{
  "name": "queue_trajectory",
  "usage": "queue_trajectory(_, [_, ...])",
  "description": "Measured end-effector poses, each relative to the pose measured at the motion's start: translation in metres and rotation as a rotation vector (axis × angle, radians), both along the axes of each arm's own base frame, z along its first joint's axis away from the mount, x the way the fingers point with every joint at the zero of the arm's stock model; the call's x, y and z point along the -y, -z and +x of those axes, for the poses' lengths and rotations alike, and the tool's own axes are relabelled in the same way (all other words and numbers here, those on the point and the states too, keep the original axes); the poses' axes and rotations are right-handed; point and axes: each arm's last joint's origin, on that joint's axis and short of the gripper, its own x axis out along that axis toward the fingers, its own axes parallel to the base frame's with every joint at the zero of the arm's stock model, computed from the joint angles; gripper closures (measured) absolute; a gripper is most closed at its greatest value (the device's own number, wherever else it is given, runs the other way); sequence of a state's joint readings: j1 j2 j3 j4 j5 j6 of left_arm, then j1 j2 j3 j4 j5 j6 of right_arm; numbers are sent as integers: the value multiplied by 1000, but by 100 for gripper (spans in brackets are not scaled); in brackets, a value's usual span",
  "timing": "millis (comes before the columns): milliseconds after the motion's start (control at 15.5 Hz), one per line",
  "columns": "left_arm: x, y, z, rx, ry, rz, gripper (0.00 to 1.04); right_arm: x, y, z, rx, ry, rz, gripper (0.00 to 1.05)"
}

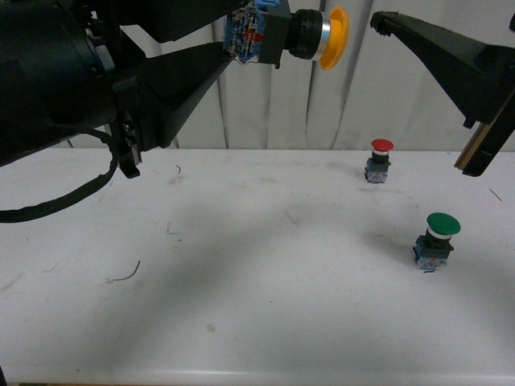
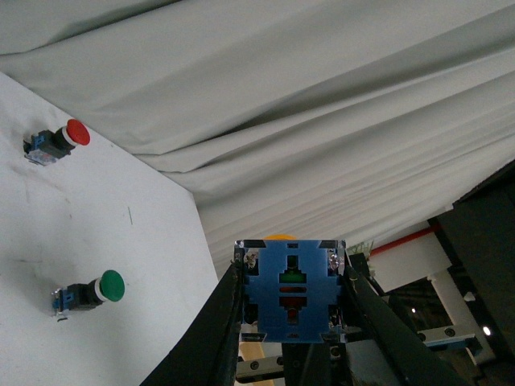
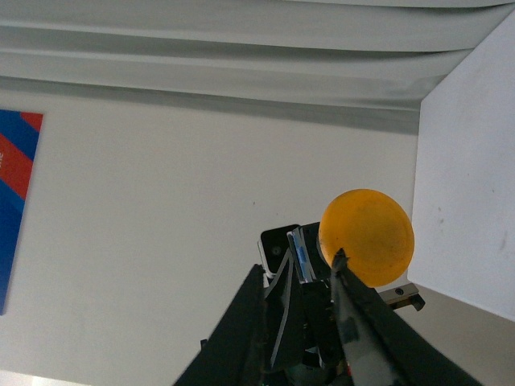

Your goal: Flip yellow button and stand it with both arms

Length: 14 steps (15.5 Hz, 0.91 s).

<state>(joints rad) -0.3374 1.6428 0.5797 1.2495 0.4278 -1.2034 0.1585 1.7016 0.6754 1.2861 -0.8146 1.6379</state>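
Table (image 1: 241, 305) wide open left and centre; red button (image 1: 380, 159) and green button (image 1: 437, 240) stand right, apart, lane between; yellow button (image 1: 318, 36) hangs high overhead.

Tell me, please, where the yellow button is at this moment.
In the front view, the yellow button is in the air near the top centre, its base gripped by the left claw, its cap facing the open right claw.

Red button (image 1: 379, 160), green button (image 1: 435, 241) upright, white table (image 1: 257, 314).
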Motion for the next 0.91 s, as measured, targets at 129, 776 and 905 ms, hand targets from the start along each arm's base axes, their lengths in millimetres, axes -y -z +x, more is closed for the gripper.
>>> queue_trajectory(129, [0,0,0,-4,2,3,75,-5,-4,2,26,-26,-6,44])
queue_trajectory(776, [0,-1,0,13,6,3,75,-23,5,31,-8,-58,9,6])
queue_trajectory(905, [0,-1,0,15,8,2,75,-38,3,27,39,-96,-13,6])
